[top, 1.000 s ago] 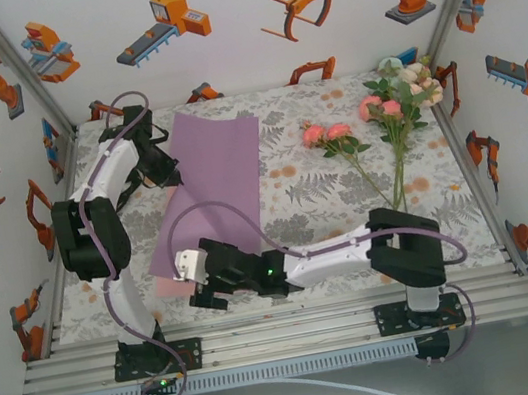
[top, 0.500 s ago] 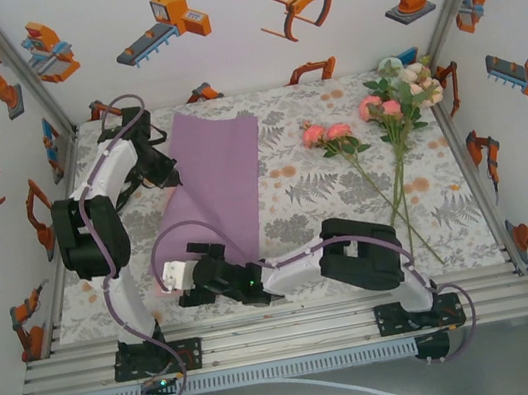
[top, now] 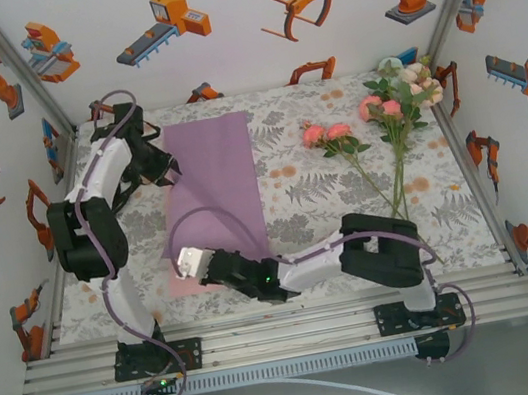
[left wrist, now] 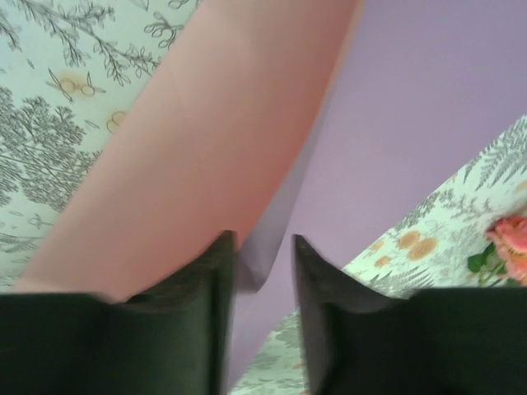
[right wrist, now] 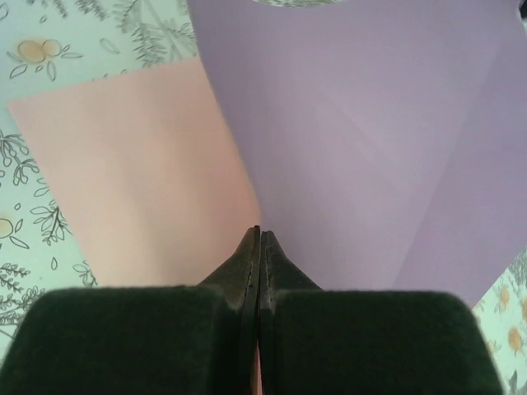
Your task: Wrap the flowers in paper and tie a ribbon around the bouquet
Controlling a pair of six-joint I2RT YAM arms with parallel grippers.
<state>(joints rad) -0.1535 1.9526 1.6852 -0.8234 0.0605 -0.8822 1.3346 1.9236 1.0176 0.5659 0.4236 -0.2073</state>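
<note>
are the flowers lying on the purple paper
No, the pink and cream artificial flowers lie on the patterned table, right of the lilac paper sheet and apart from it.

One paper point(top: 211, 181) sheet at ten o'clock on the one table point(top: 315, 199). One bunch of flowers point(top: 386, 106) at two o'clock: four pink blooms, about three cream-white, stem count unclear. Two grippers: left gripper point(left wrist: 263, 243), right gripper point(right wrist: 259, 234).

my left gripper point(left wrist: 263, 243): jaws apart, nothing clamped | paper point(left wrist: 412, 107): lilac edge sits in the gap between my fingers, pink underside curled up at left | fern-print tablecloth point(left wrist: 49, 123) on both sides | pink flower point(left wrist: 510, 239) at right edge
</note>
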